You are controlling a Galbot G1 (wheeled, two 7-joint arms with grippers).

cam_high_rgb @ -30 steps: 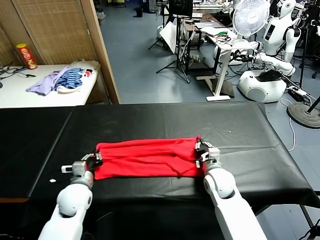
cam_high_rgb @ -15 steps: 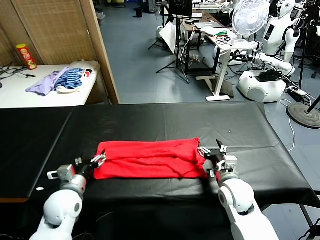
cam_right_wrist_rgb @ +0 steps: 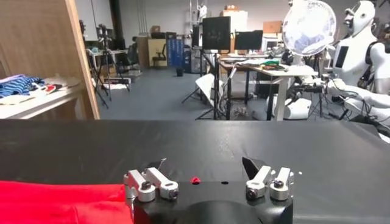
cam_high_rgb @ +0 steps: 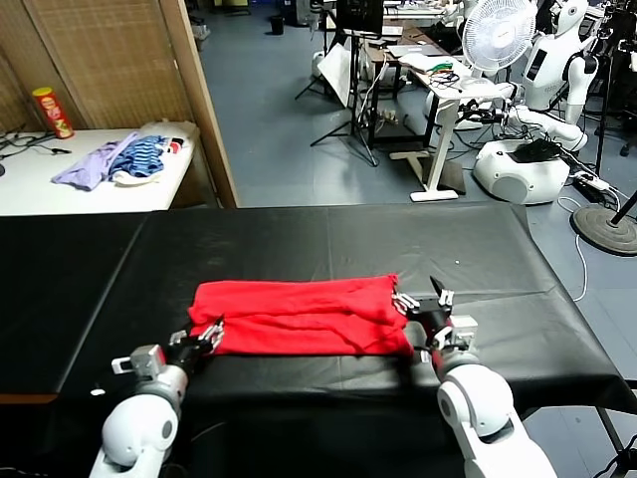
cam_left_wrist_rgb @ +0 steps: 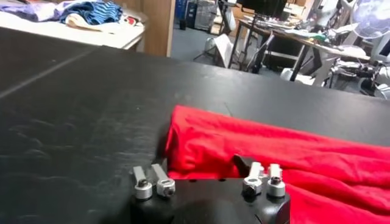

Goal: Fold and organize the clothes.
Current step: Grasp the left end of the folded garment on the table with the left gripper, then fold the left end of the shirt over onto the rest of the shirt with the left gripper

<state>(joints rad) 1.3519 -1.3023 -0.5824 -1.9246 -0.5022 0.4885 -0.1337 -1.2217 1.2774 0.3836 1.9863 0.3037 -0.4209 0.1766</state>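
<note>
Both grippers had let go of the red T-shirt [cam_high_rgb: 299,317] and drawn back. It lay folded into a long band across the black table [cam_high_rgb: 299,239]. At its left end the left gripper [cam_high_rgb: 206,337] stood partly open, empty; off the right end, the right gripper [cam_high_rgb: 423,304] gaped wide, empty.

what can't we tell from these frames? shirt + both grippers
- Red T-shirt, head view: printed side not visible; the folded layers hide it.
- Right wrist view: the right gripper body hides the cloth beneath; the frame edge cuts off the shirt.
</note>
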